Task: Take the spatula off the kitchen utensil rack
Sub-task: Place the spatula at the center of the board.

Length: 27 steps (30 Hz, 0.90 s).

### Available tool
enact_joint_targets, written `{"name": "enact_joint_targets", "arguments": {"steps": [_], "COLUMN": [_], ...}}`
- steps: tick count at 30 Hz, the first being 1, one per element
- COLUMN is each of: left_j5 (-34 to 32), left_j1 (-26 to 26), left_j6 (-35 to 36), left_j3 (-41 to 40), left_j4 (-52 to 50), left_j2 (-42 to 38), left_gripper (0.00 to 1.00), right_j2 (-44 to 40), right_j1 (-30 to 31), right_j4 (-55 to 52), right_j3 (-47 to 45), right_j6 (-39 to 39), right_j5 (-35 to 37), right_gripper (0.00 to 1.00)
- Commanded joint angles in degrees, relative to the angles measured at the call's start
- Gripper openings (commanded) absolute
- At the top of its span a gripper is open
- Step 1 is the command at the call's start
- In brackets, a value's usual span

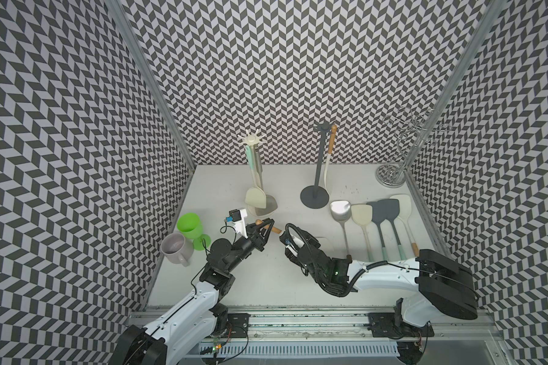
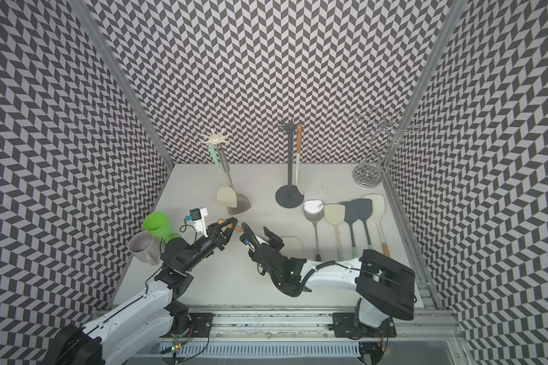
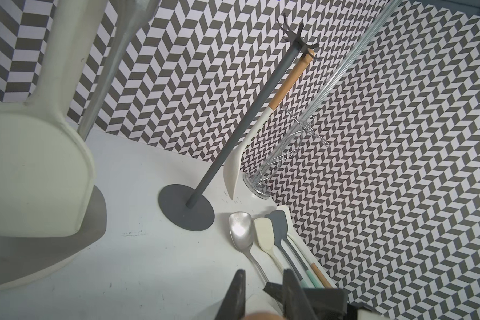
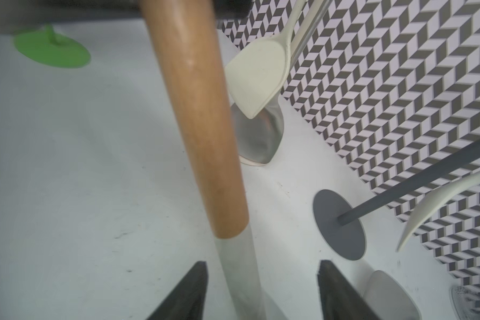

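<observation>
1. Spatula (image 4: 197, 110) (wood handle, white shaft) is off the racks. In both top views it bridges the gap between the two arms, just toward 9 o'clock from the middle of the tabletop (image 1: 222, 189).
2. Left tool (image 1: 266, 226) pinches the wood handle near its end.
3. Right tool (image 4: 261, 274) is spread. Its fingers (image 4: 189, 293) stand either side of the white shaft, neither touching it in the right wrist view.
4. The blade sits under the right arm; cannot tell whether it touches the tabletop.
5. Grey rack (image 1: 319, 164) at 12 o'clock carries one similar spatula. Cream rack (image 1: 251, 140) at 11 o'clock carries two utensils. Wire rack (image 1: 393, 177) stands in the 2 o'clock corner.
6. A row of loose utensils (image 1: 359, 215) lies at 3 o'clock. Green goblet (image 1: 189, 222) and grey mug (image 1: 174, 248) stand side by side at 9 o'clock.
</observation>
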Motion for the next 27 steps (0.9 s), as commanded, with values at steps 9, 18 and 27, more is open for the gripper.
{"name": "enact_joint_targets", "arguments": {"steps": [9, 18, 27], "left_j5": [-0.89, -2.01, -3.54], "left_j1": [0.04, 0.02, -0.27], "left_j6": [0.77, 2.34, 5.0], "left_j3": [-1.34, -1.9, -3.21], "left_j4": [5.09, 5.22, 6.49], "left_j2": [-1.31, -2.4, -3.85], "left_gripper": [0.0, 0.0, 0.0], "right_j2": [-9.33, -12.35, -12.49], "right_j1": [-1.82, -4.62, -7.87], "right_j4": [-9.34, -10.2, -14.11], "right_j3": [2.01, 0.86, 3.33], "right_j6": [22.16, 33.2, 54.84], "right_j5": [-16.14, -26.98, -27.93], "right_gripper": [0.91, 1.0, 1.0]}}
